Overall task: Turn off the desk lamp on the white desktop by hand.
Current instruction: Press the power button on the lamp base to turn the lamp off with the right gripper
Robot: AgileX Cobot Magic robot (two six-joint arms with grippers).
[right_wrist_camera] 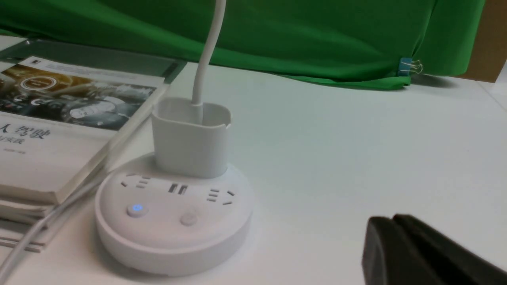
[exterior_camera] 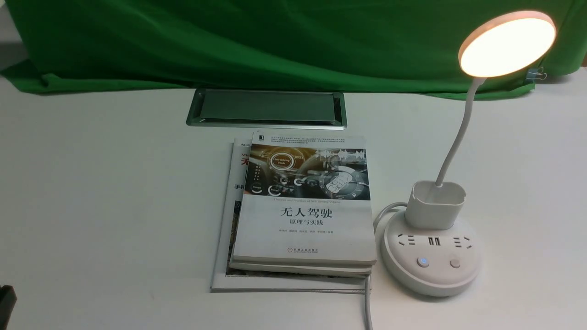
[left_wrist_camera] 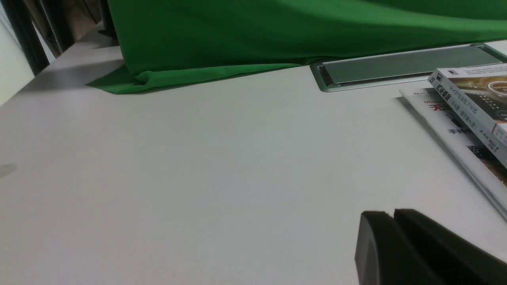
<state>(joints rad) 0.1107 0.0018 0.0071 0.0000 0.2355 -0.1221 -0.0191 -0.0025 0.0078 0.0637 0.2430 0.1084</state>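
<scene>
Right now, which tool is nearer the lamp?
Right. The right tool hangs on the near side of the lamp; the left tool sits far to the left, beyond the books.

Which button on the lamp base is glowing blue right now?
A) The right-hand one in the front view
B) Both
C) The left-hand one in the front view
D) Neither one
C: the left button shows a blue light, while the right button is plain and unlit.
</scene>
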